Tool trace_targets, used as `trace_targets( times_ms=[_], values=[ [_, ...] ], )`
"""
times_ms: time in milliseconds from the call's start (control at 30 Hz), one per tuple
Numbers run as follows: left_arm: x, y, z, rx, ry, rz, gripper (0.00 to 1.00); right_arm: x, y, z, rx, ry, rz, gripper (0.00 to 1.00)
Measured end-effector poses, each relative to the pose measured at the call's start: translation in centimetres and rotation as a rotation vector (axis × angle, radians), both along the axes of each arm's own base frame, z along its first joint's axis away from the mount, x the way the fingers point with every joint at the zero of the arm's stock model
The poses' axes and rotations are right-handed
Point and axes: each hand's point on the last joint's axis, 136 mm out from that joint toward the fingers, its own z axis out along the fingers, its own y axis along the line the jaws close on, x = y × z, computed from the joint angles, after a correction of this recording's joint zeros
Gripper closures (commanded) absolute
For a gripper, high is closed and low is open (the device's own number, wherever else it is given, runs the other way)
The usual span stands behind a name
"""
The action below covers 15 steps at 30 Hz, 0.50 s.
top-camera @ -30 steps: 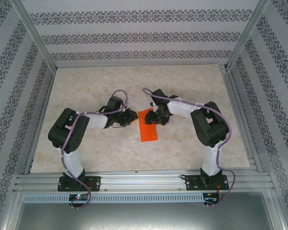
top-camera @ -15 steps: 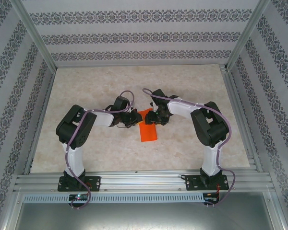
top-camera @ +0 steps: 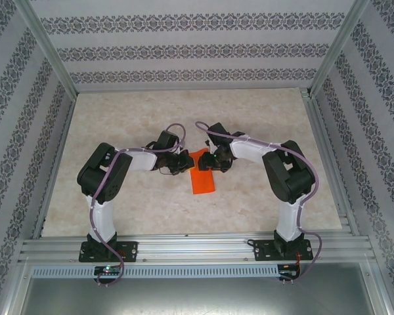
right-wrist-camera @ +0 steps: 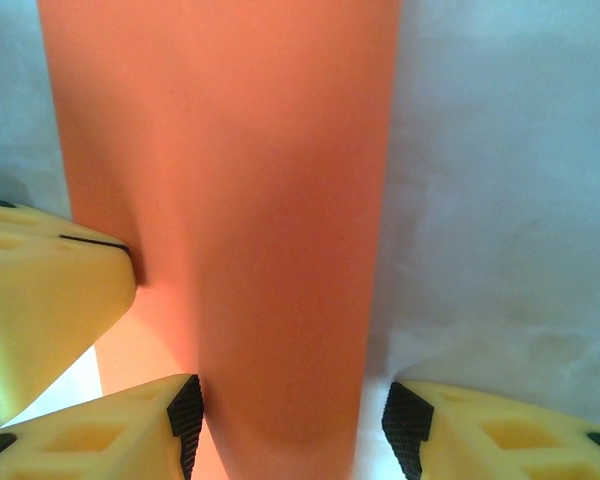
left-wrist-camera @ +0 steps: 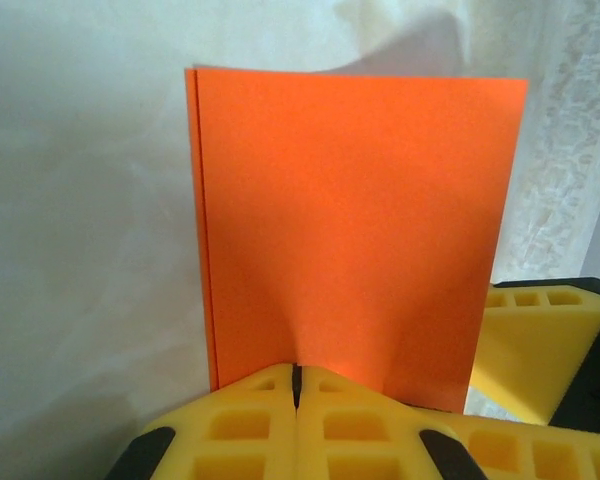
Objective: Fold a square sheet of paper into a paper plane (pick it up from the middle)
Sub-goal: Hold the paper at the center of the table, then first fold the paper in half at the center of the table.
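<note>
**Folded orange sheet between two grippers at mid-table**

The square sheet of paper (top-camera: pixel 202 176) lies on the table, folded in half into an upright rectangle, its long sides running near to far. In the left wrist view (left-wrist-camera: pixel 350 230) two layers show along its left edge, slightly offset. A shallow dimple rises in the paper from the spot where it meets the yellow fingers.

The left gripper (top-camera: pixel 182 163) reaches in from the left at the far part of the sheet. Its fingers are pressed together along one seam (left-wrist-camera: pixel 296 395), and their tips press down on the paper's top face. The right wrist view shows that same closed tip (right-wrist-camera: pixel 55 290) touching the paper's face, in from its side edge.

The right gripper (top-camera: pixel 211 162) comes from the right, also over the far end of the sheet. Its fingers stand spread (right-wrist-camera: pixel 290 415) with the paper (right-wrist-camera: pixel 250 200) running between them. One pad (right-wrist-camera: pixel 185 425) sits against the paper and the other is just clear of it.

The table (top-camera: pixel 262 118) is pale marbled, with patterned walls (top-camera: pixel 184 52) on the left, right and far sides.
</note>
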Motion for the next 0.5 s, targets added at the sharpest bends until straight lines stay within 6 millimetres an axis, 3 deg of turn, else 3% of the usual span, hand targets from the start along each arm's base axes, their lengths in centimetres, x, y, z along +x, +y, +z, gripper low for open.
trace_targets(
  times_ms=[133, 267, 367, 500],
  values=[
    [0.0, 0.0, -0.1, 0.004, -0.005, -0.009, 1.00, 0.0, -0.4, 0.7, 0.048, -0.019, -0.036, 0.40],
    [0.0, -0.1, -0.1, 0.006, -0.007, -0.015, 1.00, 0.3, -2.9, 2.2, 0.043, -0.031, -0.104, 0.43],
    [0.1, -0.2, -0.1, 0.005, -0.004, -0.019, 1.00, 0.9, -3.1, 4.1, 0.062, -0.069, -0.121, 0.50],
    [0.1, -0.2, -0.1, 0.003, -0.004, -0.021, 1.00, 1.1, -1.1, 5.5, 0.090, -0.092, -0.078, 0.70]
  ],
)
